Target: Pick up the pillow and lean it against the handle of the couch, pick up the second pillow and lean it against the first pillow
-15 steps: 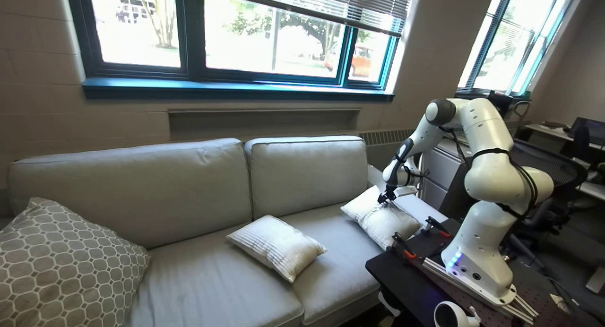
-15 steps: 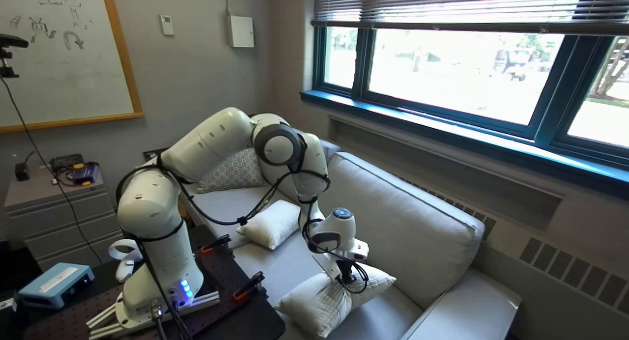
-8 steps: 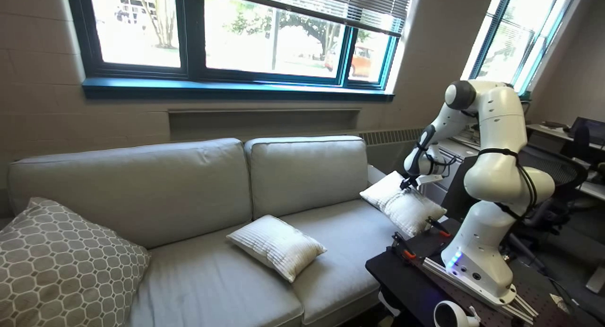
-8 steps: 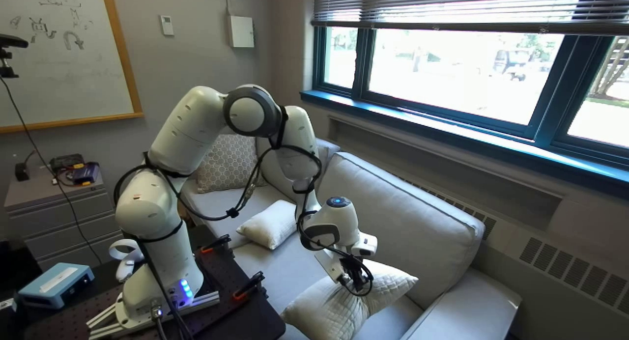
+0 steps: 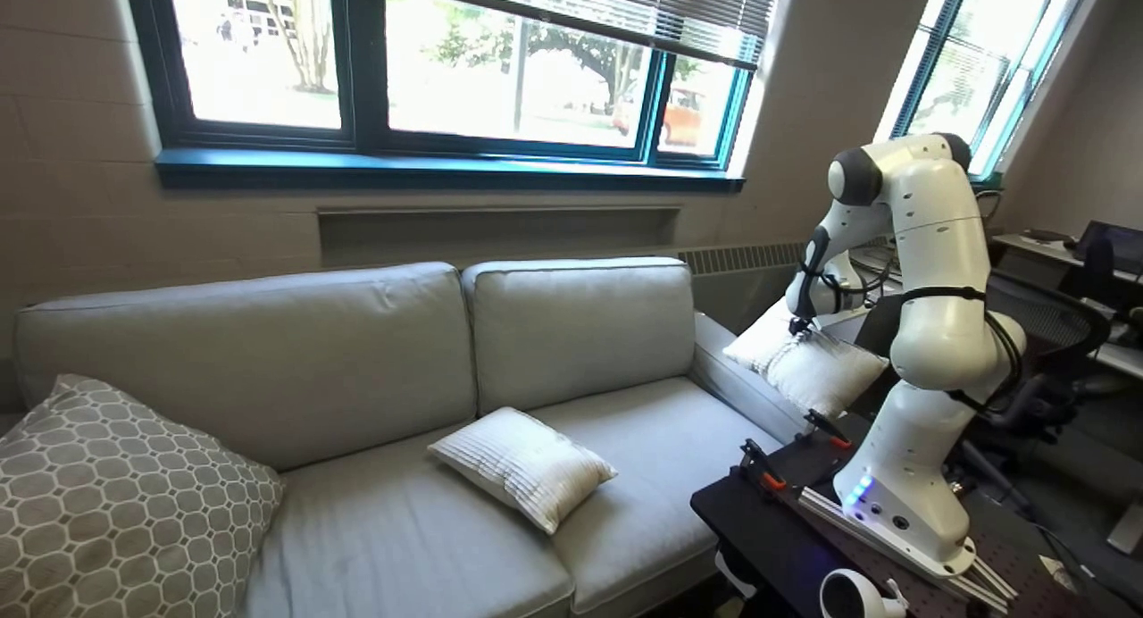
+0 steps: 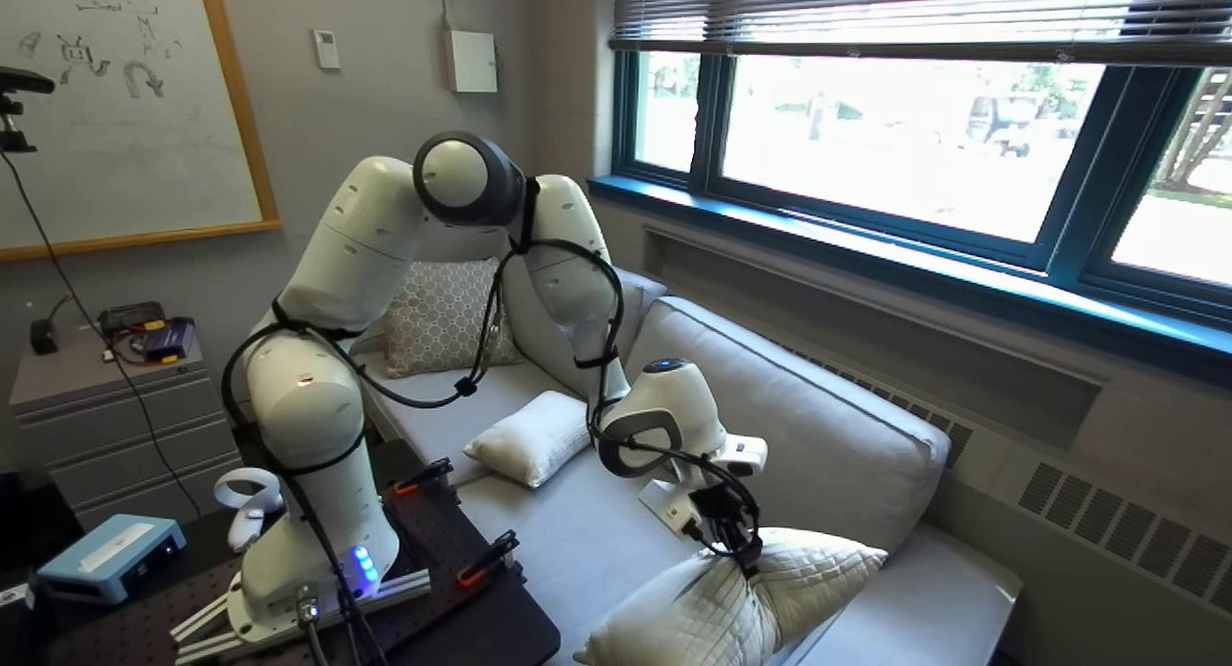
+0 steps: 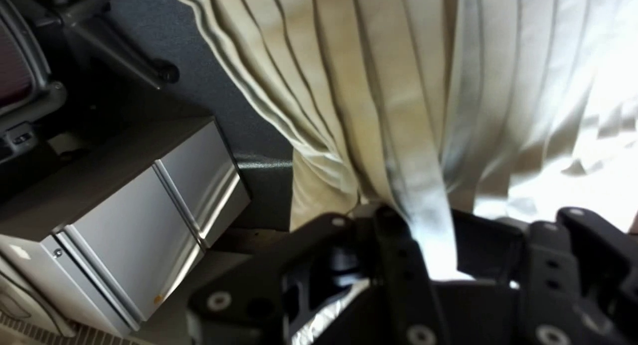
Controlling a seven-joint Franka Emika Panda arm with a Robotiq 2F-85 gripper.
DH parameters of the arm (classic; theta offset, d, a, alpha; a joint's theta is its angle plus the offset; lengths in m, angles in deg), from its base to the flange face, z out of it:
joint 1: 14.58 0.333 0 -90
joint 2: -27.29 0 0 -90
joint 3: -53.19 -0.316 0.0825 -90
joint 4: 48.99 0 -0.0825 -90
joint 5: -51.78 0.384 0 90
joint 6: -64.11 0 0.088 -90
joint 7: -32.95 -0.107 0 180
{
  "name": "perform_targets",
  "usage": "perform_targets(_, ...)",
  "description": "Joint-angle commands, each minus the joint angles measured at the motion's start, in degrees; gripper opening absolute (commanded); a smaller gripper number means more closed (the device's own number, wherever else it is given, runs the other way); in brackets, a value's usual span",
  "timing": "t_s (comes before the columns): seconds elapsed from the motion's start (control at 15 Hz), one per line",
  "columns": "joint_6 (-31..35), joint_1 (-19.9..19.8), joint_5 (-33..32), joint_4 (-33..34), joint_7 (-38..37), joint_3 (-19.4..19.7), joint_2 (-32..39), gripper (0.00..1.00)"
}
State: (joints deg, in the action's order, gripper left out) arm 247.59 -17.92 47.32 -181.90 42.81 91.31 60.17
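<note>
On the sofa (image 5: 580, 332), left of its right armrest (image 5: 739, 384), lies the second pillow (image 5: 522, 464); near that armrest, the first pillow (image 5: 821, 372) is clamped in the end effector (image 5: 797, 326). Apparently the first placement: next, lower and lean it there.

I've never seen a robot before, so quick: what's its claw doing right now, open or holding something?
Gripper: closed, holding a small off-white pillow by a pinched fold.

1 patterned cushion (image 5: 129, 502), 1 whiteboard (image 6: 120, 156), 1 blue box (image 6: 110, 558).
</note>
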Motion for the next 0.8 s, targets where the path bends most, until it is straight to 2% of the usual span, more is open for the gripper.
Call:
perform_targets(0.0,0.04,6.49,-0.44,2.04,-2.65,4.17,2.54,0.05)
perform_targets(0.07,0.06,8.33,-0.28,2.18,-3.23,5.39,3.24,0.06)
perform_targets(0.13,-0.48,14.07,1.89,2.77,-7.16,3.88,7.48,0.06)
perform_targets(0.27,-2.94,13.32,1.73,6.52,-7.84,2.84,9.44,0.05)
perform_targets(0.33,-4.03,12.19,1.07,8.16,-7.57,2.48,9.73,0.05)
perform_targets(0.4,-4.93,8.44,0.1,11.45,-6.57,-0.21,10.59,0.05)
perform_targets(0.47,-5.67,6.86,-0.81,12.58,-5.52,-0.21,10.14,0.05)
perform_targets(0.53,-6.81,2.97,-1.5,16.26,-4.31,-1.72,11.38,0.05)
perform_targets(0.6,-7.48,1.29,-1.94,17.53,-3.92,-1.65,11.52,0.06)
perform_targets(0.73,-9.12,-4.52,-2.79,22.58,-2.49,-3.19,12.76,0.06)
